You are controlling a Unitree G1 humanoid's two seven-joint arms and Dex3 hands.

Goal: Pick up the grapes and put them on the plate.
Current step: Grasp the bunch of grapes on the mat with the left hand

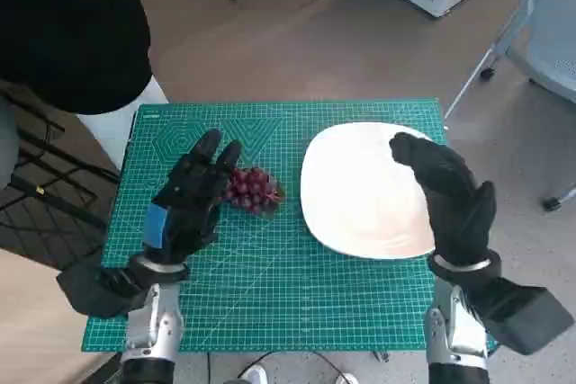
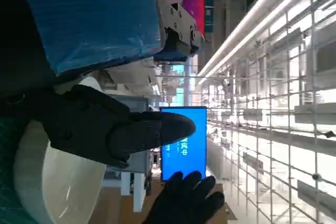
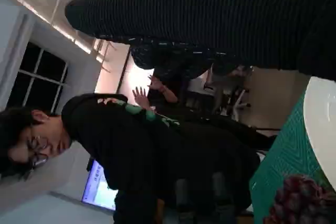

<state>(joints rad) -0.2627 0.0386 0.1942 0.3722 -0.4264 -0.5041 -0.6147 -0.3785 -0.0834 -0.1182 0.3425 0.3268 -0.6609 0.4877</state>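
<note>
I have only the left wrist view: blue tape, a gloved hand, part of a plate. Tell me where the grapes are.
Observer: The grapes lie on the green mat, just beside the white plate, not on it.
Operator: Now place my left hand against them.
Observer: In the head view the left hand is at the side of the bunch away from the plate, fingers stretched out alongside it. It has not closed on the grapes.
</note>
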